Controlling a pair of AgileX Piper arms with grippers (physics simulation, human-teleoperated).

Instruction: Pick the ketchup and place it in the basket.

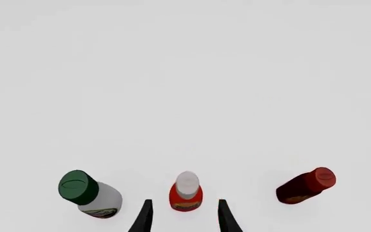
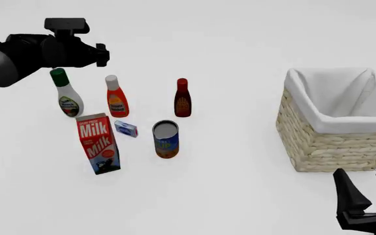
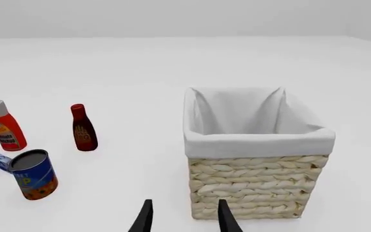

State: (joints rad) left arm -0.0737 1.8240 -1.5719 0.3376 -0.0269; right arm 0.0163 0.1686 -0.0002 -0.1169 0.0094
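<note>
A white table [image 2: 240,39] seen from the front, described from left to right. At the far left, the left arm reaches in high above the bottles. Its left gripper [image 1: 184,217] shows best in the left wrist view, fingers apart and empty, with the ketchup [image 2: 116,97] standing below, lined up with the gap between them.

3 bottles stand upright in a row. First is a white bottle with a green cap [image 2: 66,93]. Just beside it is the ketchup, a bright red-orange bottle with a pale cap and a yellow label. Further right, a small dark red-brown bottle with a red cap [image 2: 182,98].

Nearer the camera, a red milk carton [image 2: 98,143] stands in front of the ketchup. A small blue and white box [image 2: 126,129] lies just beside the carton. Next comes an open blue and orange can [image 2: 166,139].

Well apart on the right sits the basket [image 2: 332,147], square woven wicker with a white cloth lining, nothing visible inside it. At the lower right corner, the right gripper [image 2: 367,188] is near the basket's front, fingers apart and empty.
</note>
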